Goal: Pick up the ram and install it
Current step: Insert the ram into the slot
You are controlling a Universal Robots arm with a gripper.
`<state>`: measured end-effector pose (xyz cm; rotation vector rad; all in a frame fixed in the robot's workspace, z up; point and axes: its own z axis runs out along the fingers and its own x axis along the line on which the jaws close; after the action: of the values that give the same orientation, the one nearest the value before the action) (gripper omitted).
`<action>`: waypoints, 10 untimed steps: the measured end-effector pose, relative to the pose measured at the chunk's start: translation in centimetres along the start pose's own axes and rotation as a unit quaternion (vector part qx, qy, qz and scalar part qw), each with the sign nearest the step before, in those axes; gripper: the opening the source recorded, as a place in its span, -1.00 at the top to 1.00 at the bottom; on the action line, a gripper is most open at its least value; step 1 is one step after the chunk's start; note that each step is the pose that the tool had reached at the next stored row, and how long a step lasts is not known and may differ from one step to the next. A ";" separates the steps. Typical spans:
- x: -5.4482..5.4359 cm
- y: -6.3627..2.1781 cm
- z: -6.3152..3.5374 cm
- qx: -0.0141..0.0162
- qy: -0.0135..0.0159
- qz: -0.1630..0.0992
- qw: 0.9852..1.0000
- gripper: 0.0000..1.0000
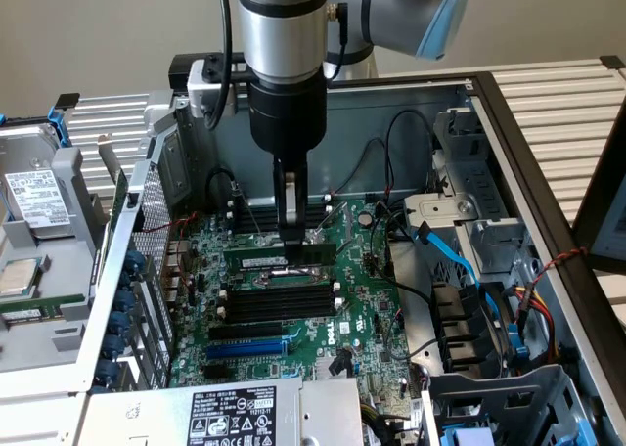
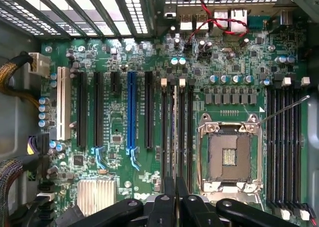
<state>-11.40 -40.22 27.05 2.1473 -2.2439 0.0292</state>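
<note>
End effector [image 2: 175, 182] up close, two fingers [image 2: 163, 207] clamped on the one ram [image 1: 256, 257], edge-up at the black memory slots [image 1: 259, 304], centre frame in the exterior view. One blue slot [image 1: 249, 349] lies just below them.

The ram [image 1: 256, 258] [image 2: 175, 130] is a long, thin green stick with black chips. It stands on edge and level, directly under the gripper [image 1: 291, 239], pinched between the fingertips near its middle. It runs parallel to the black slots [image 1: 279, 304] just beside it.
</note>
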 end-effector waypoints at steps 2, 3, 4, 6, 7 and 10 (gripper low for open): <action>0.0 0.01 0.23 0.000 0.000 0.000 1.000 0.75; 0.0 0.03 0.31 0.001 0.000 0.001 1.000 0.75; 0.0 0.05 0.40 0.001 0.001 0.001 1.000 0.75; 0.1 0.10 0.60 0.002 0.001 0.001 1.000 0.75; 0.1 0.12 0.69 0.003 0.002 0.001 1.000 0.75; 0.2 0.18 0.94 0.004 0.003 0.001 1.000 0.75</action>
<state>-11.60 -40.41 26.12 2.1457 -2.2471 0.0447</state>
